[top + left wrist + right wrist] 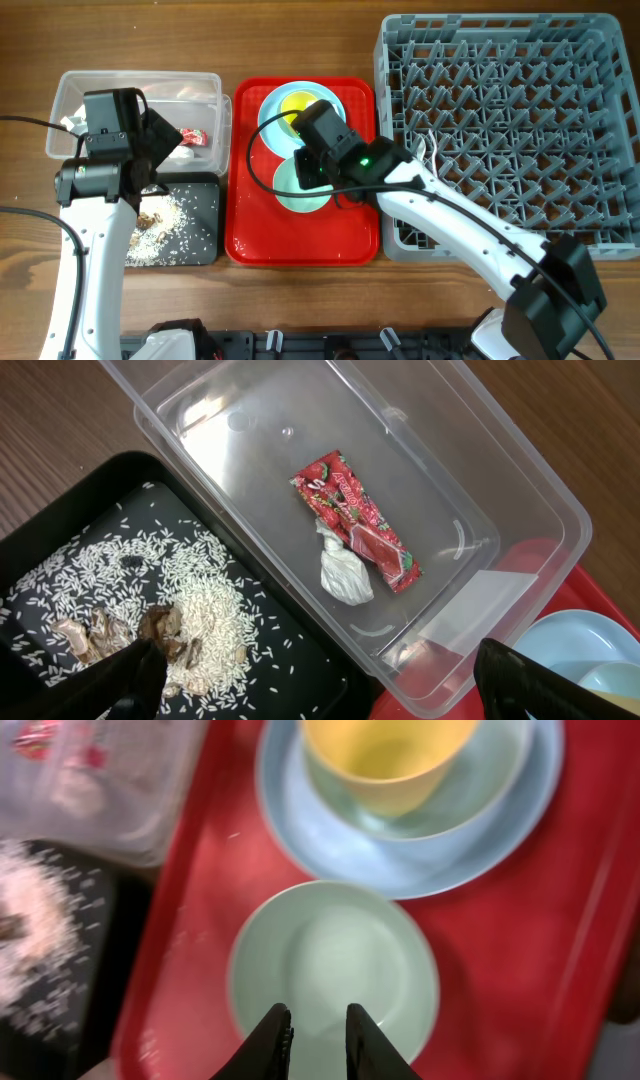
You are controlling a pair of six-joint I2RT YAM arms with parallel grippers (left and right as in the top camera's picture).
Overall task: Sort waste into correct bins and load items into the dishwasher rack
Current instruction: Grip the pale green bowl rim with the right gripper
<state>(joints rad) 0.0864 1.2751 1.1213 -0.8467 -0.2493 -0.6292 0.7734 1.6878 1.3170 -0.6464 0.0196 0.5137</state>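
A red snack wrapper and a crumpled white tissue lie in the clear tub. Rice scraps cover the black tray. My left gripper hangs wide open above the seam of tub and tray, holding nothing. On the red tray a yellow cup stands on the light blue plate, with the mint green bowl in front of it. My right gripper hovers over the bowl's far side, fingers a narrow gap apart, nothing between them.
The grey dishwasher rack fills the right side, with thin white pieces at its left edge. The right arm reaches across the rack's front left corner. Bare wooden table lies behind and in front of the bins.
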